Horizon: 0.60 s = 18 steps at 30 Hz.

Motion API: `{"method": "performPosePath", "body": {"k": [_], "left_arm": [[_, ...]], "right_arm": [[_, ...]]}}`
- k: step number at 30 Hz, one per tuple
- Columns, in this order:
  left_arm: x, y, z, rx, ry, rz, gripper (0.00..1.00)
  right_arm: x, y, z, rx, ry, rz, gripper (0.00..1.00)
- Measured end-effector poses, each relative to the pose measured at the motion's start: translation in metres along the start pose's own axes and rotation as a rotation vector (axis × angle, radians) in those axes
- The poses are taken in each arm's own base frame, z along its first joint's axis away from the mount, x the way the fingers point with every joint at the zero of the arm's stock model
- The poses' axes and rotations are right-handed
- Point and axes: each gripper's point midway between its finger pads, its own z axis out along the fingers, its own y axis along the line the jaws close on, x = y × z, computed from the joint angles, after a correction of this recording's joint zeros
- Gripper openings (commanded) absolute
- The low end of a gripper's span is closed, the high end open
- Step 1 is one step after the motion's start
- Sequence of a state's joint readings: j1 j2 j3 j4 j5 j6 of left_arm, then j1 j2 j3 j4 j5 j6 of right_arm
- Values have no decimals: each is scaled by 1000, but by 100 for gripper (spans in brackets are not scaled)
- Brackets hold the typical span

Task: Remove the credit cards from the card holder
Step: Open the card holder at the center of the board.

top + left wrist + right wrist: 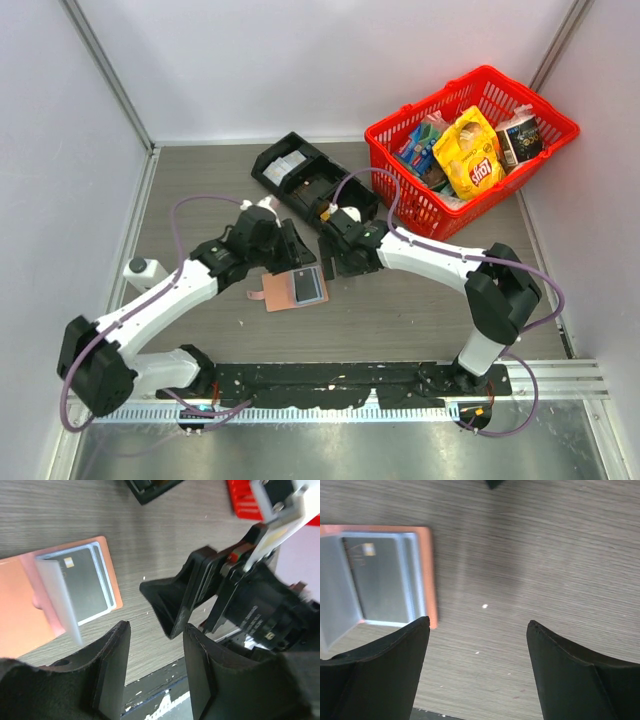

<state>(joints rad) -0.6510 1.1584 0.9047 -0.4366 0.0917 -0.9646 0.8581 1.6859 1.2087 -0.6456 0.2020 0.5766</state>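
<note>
Only the Lay's logo can be read, upside down, on the yellow chip bag (468,152) in the red basket (425,212) at two o'clock; other packets' print is too small.

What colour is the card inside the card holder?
Dark grey card, best in left wrist view.

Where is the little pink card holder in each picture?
Top external: the card holder lies open near the picture's centre.
Left wrist: card holder at the left edge.
Right wrist: card holder in the upper left corner.
Shared landmark: the grey card inside it.
</note>
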Motion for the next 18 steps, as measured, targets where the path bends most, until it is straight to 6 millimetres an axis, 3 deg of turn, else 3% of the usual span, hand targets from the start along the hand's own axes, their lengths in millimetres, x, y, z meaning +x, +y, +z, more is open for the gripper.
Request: {"method": "performPosePath", "body": {"k": [6, 10, 13, 18], "left_arm": [[32, 11, 38, -70, 117, 34, 47], [36, 27, 47, -131, 117, 42, 45], [36, 46, 48, -194, 89, 57, 42], [43, 83, 42, -288, 61, 63, 39]], "right_arm": [[18, -39, 12, 79, 53, 42, 83], [29, -50, 5, 102, 55, 36, 83], [22, -44, -7, 57, 14, 47, 79], [0, -14, -16, -95, -61, 68, 73]]}}
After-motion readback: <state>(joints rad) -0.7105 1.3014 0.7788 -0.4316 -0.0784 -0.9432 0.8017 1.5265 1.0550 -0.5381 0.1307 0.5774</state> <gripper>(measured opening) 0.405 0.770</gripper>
